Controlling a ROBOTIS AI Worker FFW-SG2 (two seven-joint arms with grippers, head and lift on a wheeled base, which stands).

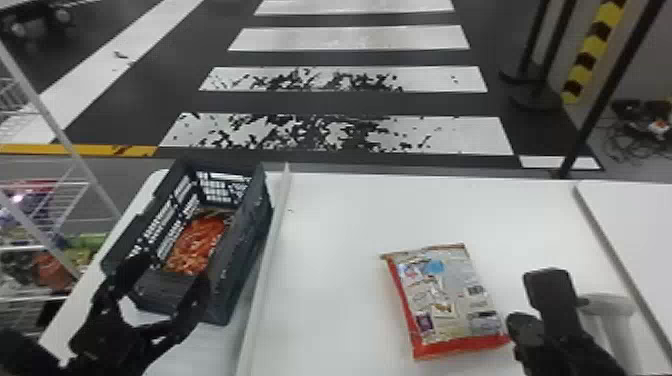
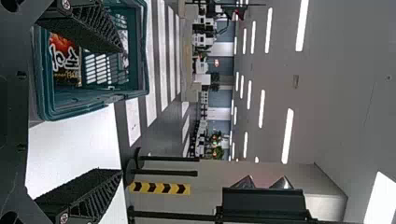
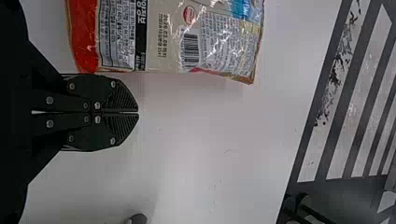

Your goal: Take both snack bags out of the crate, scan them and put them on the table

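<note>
And here's the first snack bag [image 1: 442, 305], lying flat on the white table [image 1: 330, 250] toward the robot's right, printed back facing up. Glossy, crinkled film, catching the light! The panel is silvery and pale, with bright red down its left side and along the near end, a blue patch toward the far end and a small purple one nearer. In the right wrist view we get dense blocks of small dark print, a black strip with white lettering, a round red mark and a barcode [image 3: 190, 50].

Just beside it, the right gripper [image 1: 520, 322], its two fingers pressed together on nothing. To that gripper's right stands a pale grey object [image 1: 607, 307], partly behind the arm.

Over to the left, bag number two [image 1: 197, 245], down inside the dark crate [image 1: 240, 250]: orange-red food artwork in the head view, and from the left wrist big white characters on black, with smaller gold lettering. The left gripper [image 1: 169, 280] is at the crate's near end, fingers spread wide, nothing clamped. Left of the crate, a white wire rack [image 1: 85, 185] holds packets; striped floor [image 1: 330, 132] beyond the table.
</note>
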